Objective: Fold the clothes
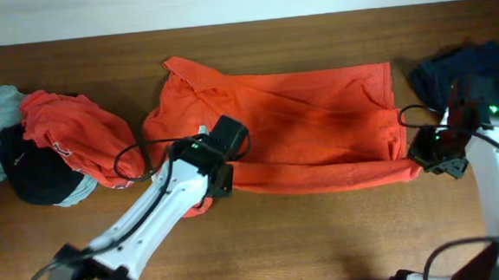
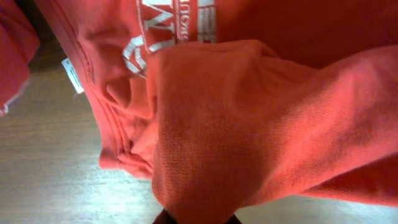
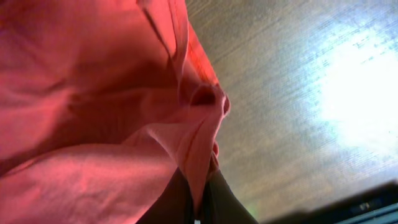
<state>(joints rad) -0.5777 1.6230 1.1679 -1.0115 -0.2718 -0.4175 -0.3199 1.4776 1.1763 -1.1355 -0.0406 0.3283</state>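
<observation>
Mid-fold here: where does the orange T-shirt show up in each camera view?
Overhead: the orange T-shirt lies spread across the centre of the picture.
Left wrist: it fills most of the frame, with white lettering at the top.
Right wrist: it fills the left half, bunched toward bottom centre.
Shared landmark: the wooden table, bare wood showing in all three views.

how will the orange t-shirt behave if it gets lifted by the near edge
Probably floppy: the orange T-shirt bunches into soft folds where the right fingers pinch it. It would likely sag between the two grips, since it lies wrinkled on the table. Its matte knit looks unlikely to slip.
</observation>
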